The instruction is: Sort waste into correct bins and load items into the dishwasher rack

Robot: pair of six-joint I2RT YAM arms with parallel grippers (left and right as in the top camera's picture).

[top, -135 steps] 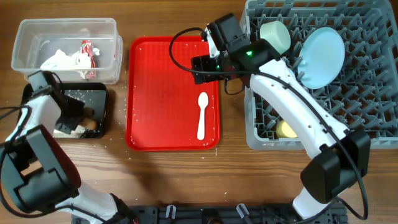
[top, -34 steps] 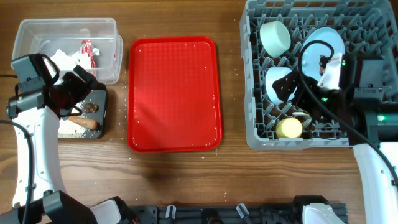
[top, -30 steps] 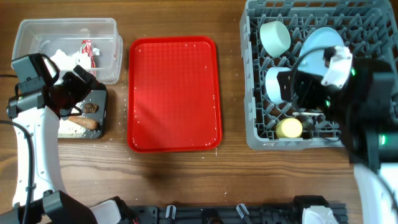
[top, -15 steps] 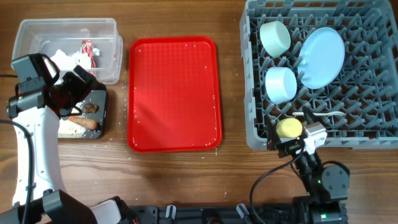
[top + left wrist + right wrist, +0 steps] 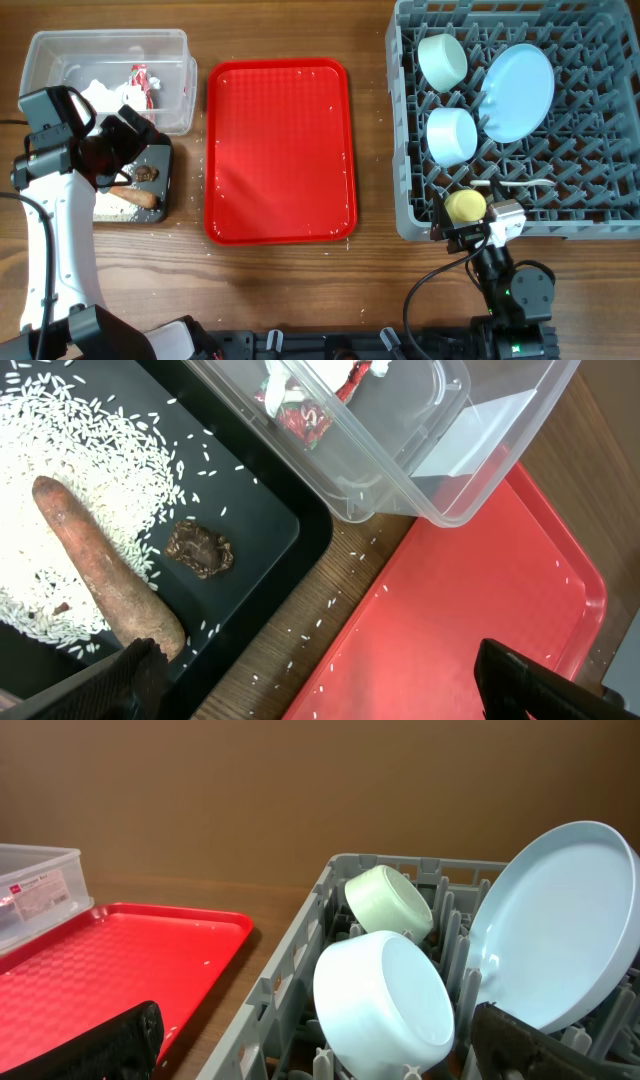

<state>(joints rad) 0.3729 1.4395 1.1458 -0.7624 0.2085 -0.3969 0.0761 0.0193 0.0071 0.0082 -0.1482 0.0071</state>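
Observation:
The grey dishwasher rack (image 5: 590,190) holds the pale green bowl (image 5: 442,58), small blue bowl (image 5: 450,135), blue plate (image 5: 518,92), yellow cup (image 5: 464,206) and white spoon (image 5: 522,186). In the clear tub (image 5: 60,50) lie a tissue (image 5: 98,96) and a red-and-white wrapper (image 5: 140,80). The black tray (image 5: 163,152) carries rice (image 5: 70,470), a brown lump (image 5: 200,550) and an orange stick (image 5: 105,570). My left gripper (image 5: 335,690) hangs open over the black tray's right edge. My right gripper (image 5: 320,1050) is open, pulled back at the rack's near edge, facing the blue bowl (image 5: 385,1005).
A red serving tray (image 5: 280,150) lies bare between the bins and the rack, with a few rice grains on it and on the wood strip (image 5: 330,600) beside it. The right arm's base (image 5: 510,290) sits at the table's front edge.
The right arm has drawn back from above the rack to the front edge below the yellow cup, uncovering the dishes; the spoon has moved from the red tray to the rack. The left arm has risen and opened its gripper.

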